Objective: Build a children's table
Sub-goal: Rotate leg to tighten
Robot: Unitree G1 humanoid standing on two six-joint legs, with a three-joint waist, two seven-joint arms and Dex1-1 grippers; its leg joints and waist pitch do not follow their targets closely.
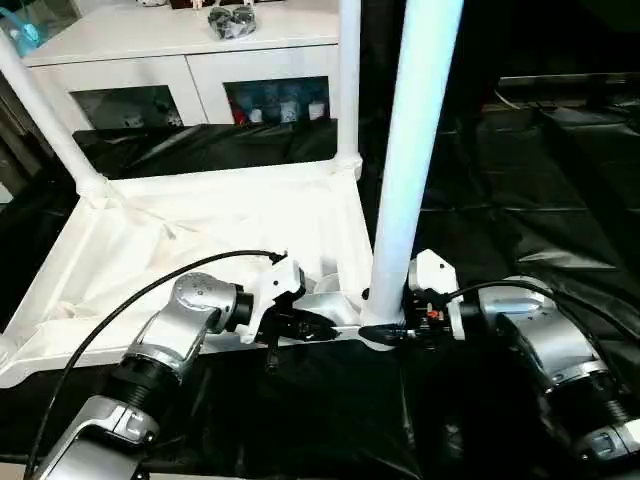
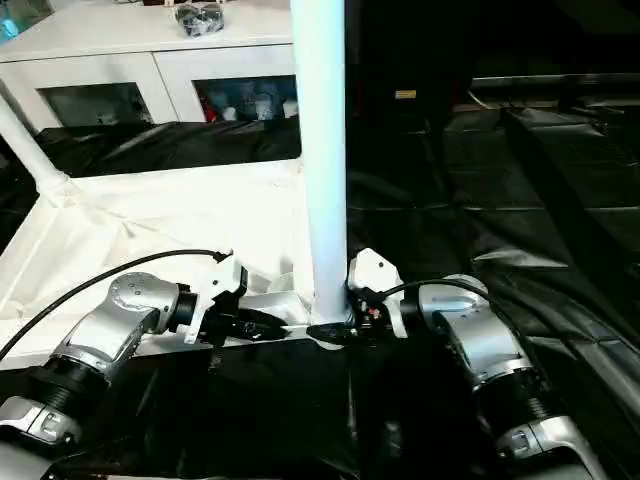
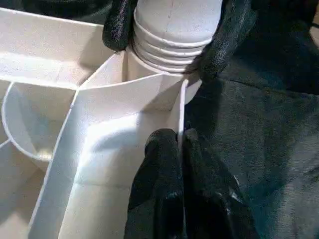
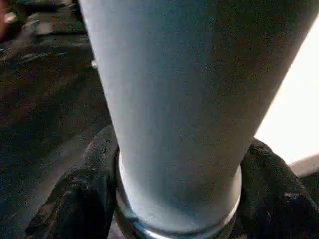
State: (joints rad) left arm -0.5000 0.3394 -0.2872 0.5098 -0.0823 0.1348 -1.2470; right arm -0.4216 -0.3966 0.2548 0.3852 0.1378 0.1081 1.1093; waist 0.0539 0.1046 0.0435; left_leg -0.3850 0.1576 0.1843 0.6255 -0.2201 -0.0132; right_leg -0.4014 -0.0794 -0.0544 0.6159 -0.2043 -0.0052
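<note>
Silver forearms reach in from the near edge toward the near right corner of the tabletop (image 1: 200,235), which lies upside down on black sheeting (image 1: 520,220) with its ribbed underside up. At that corner the right gripper (image 1: 385,332) pinches the base of a leg (image 1: 415,150), one black finger on each side of the tube; the right wrist view shows the fingers (image 4: 75,199) pressed against it just above its rim. That leg stands upright in the corner socket, its ridged end partly in. The left gripper (image 1: 318,327) is pressed together on the thin rim wall of the tabletop just beside that socket, its fingertips (image 3: 164,154) clamping the wall. Two more legs (image 1: 348,80) stand in the far corners. Behind them stands a white cabinet (image 1: 190,60) with glass fronts. No writing can be read anywhere.
</note>
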